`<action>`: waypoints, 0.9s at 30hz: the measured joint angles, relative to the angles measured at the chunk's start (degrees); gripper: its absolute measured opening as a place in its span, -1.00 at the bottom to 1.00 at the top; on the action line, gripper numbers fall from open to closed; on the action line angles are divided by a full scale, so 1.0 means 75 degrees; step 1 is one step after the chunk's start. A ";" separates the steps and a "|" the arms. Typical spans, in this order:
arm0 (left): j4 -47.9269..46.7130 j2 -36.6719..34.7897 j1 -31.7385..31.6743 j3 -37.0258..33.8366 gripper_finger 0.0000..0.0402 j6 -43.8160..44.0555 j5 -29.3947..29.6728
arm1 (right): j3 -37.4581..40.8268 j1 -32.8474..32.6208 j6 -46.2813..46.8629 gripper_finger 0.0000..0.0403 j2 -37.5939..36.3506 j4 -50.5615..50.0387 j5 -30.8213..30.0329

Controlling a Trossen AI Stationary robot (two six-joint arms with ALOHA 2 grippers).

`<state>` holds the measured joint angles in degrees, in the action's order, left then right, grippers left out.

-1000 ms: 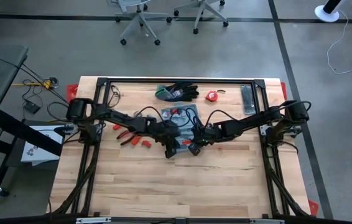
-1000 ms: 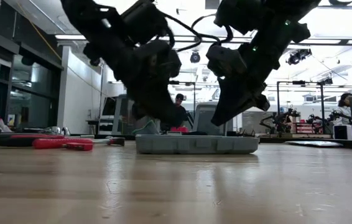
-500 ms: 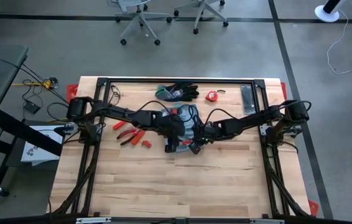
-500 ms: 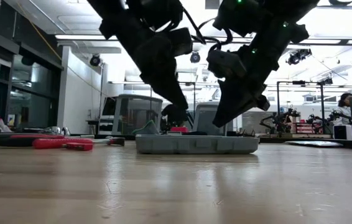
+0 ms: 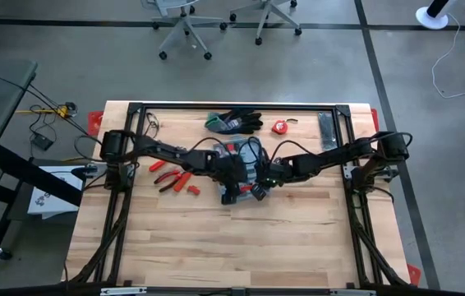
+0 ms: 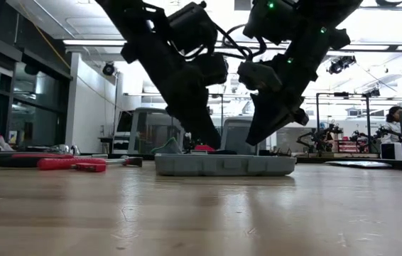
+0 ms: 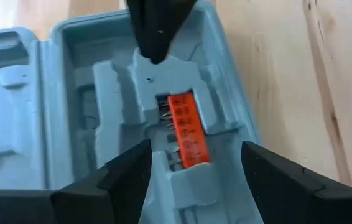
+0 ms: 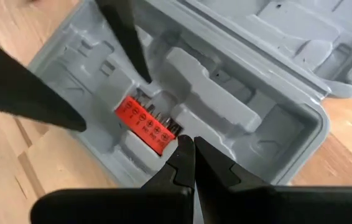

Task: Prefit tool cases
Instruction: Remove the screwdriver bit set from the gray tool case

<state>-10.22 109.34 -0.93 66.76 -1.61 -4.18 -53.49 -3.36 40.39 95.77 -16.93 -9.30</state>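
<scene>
On the wooden table [image 5: 216, 238], my spread left gripper [image 7: 191, 168] has seated the orange bit holder [image 7: 186, 129] in the tool case [image 7: 70, 93]; red pliers [image 5: 171, 177] remain outside.

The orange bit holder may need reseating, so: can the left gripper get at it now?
Probably yes: the left gripper, open, hangs straddling the orange bit holder in the tool case; only the right gripper, shut, presses nearby.

The left claw [image 7: 191, 165] has opened over the orange bit holder [image 7: 186, 129].
</scene>
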 joint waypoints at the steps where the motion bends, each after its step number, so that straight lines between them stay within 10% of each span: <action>1: 0.0042 0.0037 0.0034 0.0000 0.19 -0.0002 0.0000 | 0.0000 0.0000 -0.0010 -1.00 0.0000 -0.0057 0.0001; 16: -0.0353 0.1094 0.0307 0.0737 0.15 -0.0399 0.0684 | 0.0000 0.0000 -0.0051 -1.00 0.0000 -0.0272 0.0009; 27: -0.0397 0.1282 0.0326 0.0769 -0.67 -0.0043 0.0822 | 0.0000 -0.0019 -0.0051 -1.00 0.0000 -0.0662 0.0003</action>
<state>-13.20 118.95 1.52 72.53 -1.93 1.98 -53.49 -3.50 40.01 95.77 -21.90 -9.28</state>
